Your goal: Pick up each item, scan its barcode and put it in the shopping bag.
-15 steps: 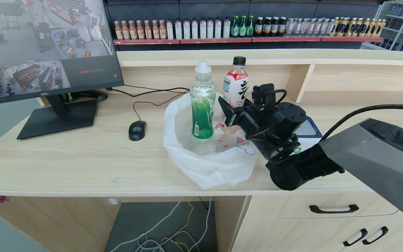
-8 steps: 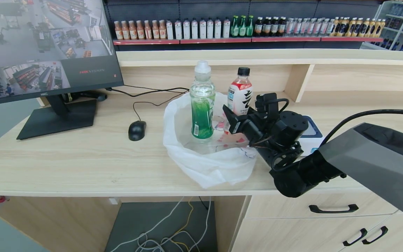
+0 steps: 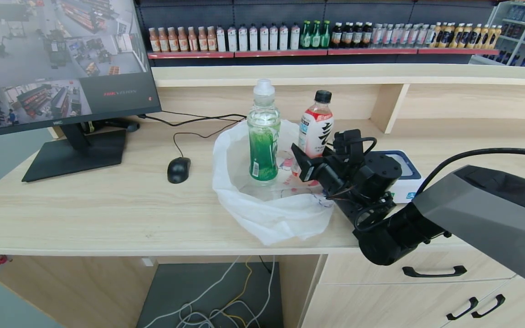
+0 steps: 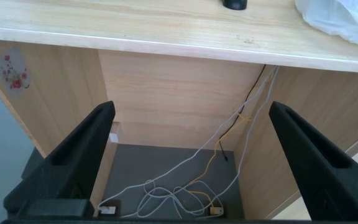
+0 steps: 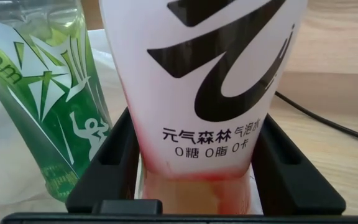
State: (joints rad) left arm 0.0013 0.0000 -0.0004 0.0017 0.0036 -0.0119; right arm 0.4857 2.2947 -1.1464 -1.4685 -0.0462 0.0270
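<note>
Here, right wrist view: right gripper (image 5: 197, 180) clamps the white bottle (image 5: 197, 74) low on its body; green bottle (image 5: 48, 106) just beside.
Head view: white bottle upright at the shopping bag's (image 3: 262, 214) right rim; green bottle stands inside the bag.
Left wrist view: left gripper (image 4: 191, 155) spread wide, below the counter (image 4: 166, 25) edge.
Right arm: stretched over the counter toward the bag.

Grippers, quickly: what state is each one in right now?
Left gripper: open, empty.
Right gripper: closed on the white bottle.
</note>
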